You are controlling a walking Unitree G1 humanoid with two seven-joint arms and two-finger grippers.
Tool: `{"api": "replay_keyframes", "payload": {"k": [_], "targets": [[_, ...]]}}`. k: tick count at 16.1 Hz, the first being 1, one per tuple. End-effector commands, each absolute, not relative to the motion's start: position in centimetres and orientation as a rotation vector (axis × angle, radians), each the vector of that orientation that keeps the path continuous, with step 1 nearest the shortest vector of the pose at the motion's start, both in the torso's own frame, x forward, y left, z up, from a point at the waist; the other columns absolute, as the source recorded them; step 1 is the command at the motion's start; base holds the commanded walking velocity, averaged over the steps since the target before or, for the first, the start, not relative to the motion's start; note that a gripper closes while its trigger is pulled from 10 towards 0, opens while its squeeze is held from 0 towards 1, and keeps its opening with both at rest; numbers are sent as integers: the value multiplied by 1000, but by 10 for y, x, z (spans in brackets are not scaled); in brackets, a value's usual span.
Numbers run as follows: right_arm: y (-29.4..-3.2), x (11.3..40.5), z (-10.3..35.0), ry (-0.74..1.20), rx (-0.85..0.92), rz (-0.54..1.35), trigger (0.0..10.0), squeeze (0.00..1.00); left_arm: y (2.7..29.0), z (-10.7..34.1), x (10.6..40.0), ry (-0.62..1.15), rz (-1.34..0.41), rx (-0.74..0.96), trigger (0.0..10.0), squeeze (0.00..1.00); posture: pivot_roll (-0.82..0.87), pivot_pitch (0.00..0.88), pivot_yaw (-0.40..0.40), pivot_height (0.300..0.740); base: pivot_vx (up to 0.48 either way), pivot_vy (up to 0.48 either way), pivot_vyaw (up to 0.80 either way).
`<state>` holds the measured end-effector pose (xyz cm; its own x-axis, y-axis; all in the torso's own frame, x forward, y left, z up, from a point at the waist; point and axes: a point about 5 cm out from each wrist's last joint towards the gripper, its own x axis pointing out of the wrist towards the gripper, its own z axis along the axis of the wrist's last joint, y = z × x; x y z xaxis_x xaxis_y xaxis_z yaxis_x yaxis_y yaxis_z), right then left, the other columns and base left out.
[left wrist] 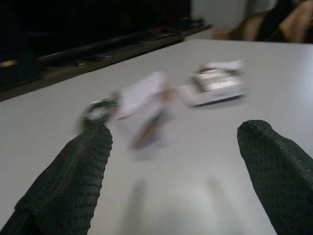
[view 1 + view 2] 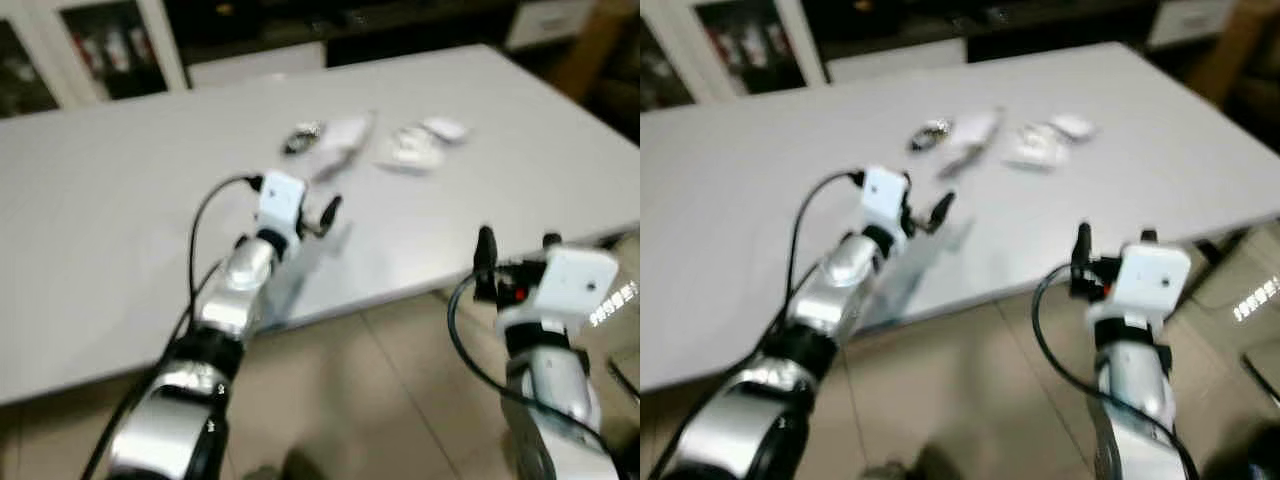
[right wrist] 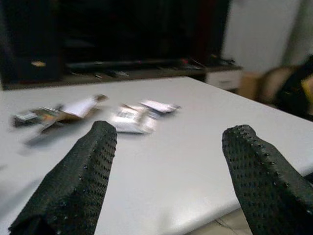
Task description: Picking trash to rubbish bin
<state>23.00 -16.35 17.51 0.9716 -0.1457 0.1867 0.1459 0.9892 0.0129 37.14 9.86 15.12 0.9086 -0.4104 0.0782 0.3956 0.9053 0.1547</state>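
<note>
A wide white table (image 2: 120, 230) fills most of the head views, which are blurred. On its far half lies a loose scatter of trash. To the robot's left of the scatter is a small dark, shiny scrap (image 2: 300, 135) with a glint of silver. Just beside it lies a pale, flat wrapper (image 2: 340, 135), whitish with a brownish streak along one edge, crumpled and partly lifted off the surface. Near that, toward the robot's right, sits a crinkled white packet (image 2: 410, 150) with faint grey print, and touching or just behind it a smaller flat white piece (image 2: 445, 128). The blur hides any lettering.

The left gripper (image 2: 305, 215) is over the table, near the trash but apart from it, pointing toward the pale wrapper. In the left wrist view its two black, dimpled fingers (image 1: 73, 181) stand wide apart with nothing between them, and the dark scrap (image 1: 98, 110), pale wrapper (image 1: 144, 95) and white packet (image 1: 215, 85) lie ahead on the tabletop.

The right gripper (image 2: 515, 255) is at the table's near edge, above the tiled floor (image 2: 380, 390). Its fingers (image 3: 78, 181) are likewise spread, holding nothing, with the trash well ahead of them.

Dark cabinets (image 2: 100, 40) stand behind the table.
</note>
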Motion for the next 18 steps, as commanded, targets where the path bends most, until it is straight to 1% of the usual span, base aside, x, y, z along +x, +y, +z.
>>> {"api": "replay_keyframes", "payload": {"k": [1,8,13,18], "targets": [[-159,231,175,-179,23,-119,10000,0,103,149,372,-93,-407,135,10000,0,53,118,36,740,469,0,0],[-155,237,177,-165,78,-85,10000,0,104,149,371,-91,-407,138,10000,0,63,118,36,740,469,0,0],[-152,243,172,-114,61,-33,10000,0,105,147,371,-81,-402,149,10000,0,64,118,37,740,460,0,0],[-139,243,161,-42,120,-8,10000,0,111,144,368,-88,-390,173,10000,0,78,125,36,740,0,0,0]]}}
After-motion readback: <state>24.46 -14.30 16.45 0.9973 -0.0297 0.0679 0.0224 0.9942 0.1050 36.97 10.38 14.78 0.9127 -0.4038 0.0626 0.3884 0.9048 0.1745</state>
